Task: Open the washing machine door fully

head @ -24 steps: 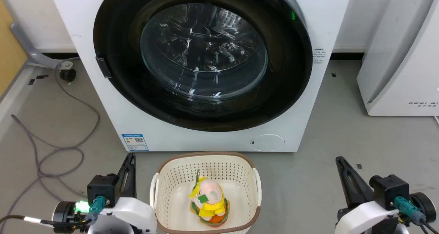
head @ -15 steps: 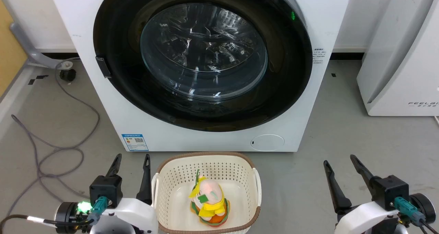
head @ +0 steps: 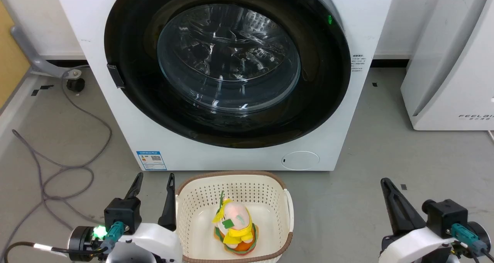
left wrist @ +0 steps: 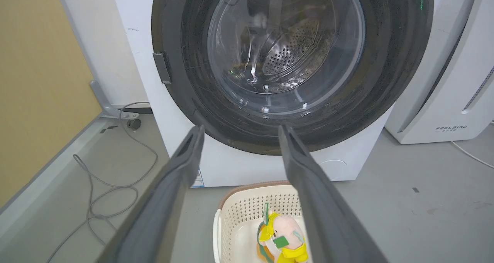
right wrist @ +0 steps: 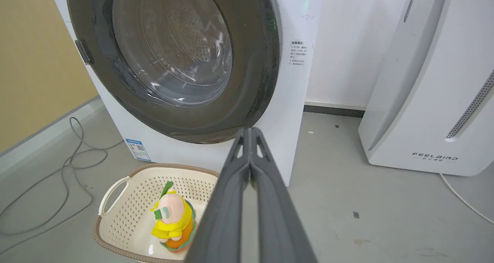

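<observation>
One white washing machine [head: 216, 157] stands at the far side of a grey floor. Its one round black washing machine door [head: 227, 66] is shut flat against the front, and the clear glass bowl at its centre shows the perforated steel drum behind. A single small black latch [head: 115, 76] sits on the door's left edge, and one green light [head: 330, 19] glows at its upper right. Low on the machine's front are one blue sticker [head: 151, 160], left, and one round flap [head: 300, 160], right.

On the floor just in front, one cream basket [head: 231, 174] with a brown rim holds one soft toy [head: 234, 226] in yellow and orange, standing upright. One white FEELBIRD appliance [head: 463, 81] stands to the right of the machine, apart from it. Grey cable [head: 73, 166] loops over the floor to the left, its strands too tangled to count.

Two grippers sit at the near edge, both well short of the door. The left gripper [head: 154, 176], just left of the basket, has its two fingers [left wrist: 177, 178] parted to a moderate gap with nothing between them. The right-hand finger of the pair lies just beside the basket's left rim, and contact cannot be made out. The right gripper [head: 386, 182], on the near right and well apart from the basket, has its two fingers [right wrist: 229, 201] pressed together tip to tip, holding nothing and touching nothing.
</observation>
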{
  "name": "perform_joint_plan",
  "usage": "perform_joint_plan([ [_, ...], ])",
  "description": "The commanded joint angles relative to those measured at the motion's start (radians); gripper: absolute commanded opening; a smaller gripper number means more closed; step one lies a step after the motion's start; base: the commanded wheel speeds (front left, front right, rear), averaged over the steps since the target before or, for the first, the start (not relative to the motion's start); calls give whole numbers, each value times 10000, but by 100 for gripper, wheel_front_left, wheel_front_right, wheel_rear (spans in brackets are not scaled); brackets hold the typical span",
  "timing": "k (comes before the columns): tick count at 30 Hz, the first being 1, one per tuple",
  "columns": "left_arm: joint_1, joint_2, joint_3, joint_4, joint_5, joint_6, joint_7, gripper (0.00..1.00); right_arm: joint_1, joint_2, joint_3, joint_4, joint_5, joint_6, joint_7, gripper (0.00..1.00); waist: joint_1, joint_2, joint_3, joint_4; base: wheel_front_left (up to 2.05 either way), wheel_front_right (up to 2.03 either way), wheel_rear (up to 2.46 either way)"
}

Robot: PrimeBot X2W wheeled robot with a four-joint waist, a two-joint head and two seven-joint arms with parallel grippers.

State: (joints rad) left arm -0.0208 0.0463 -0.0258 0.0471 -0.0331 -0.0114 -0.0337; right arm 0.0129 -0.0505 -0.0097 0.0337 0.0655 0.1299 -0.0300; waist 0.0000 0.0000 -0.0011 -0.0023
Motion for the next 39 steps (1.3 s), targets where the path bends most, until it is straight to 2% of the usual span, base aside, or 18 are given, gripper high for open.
perform_joint_plan([
  [1,-161,8,-52,77,-90,-8,-107,100,-102,1,-40,70,215,1,-118,0,0,0,-2,-1,0,0,0],
  [21,-422,14,-275,469,-400,-157,-525,100,-663,1,-726,12,3491,3,-565,0,0,0,119,-47,0,0,0],
  [28,-559,34,-246,582,-460,-212,-671,100,-1600,-15,-1167,435,4872,3,-697,0,0,0,327,-171,0,0,0],
  [39,-982,96,-156,734,-567,-295,-901,100,-3823,-570,-1687,1869,6550,4,-555,0,0,0,860,-291,0,0,0],
])
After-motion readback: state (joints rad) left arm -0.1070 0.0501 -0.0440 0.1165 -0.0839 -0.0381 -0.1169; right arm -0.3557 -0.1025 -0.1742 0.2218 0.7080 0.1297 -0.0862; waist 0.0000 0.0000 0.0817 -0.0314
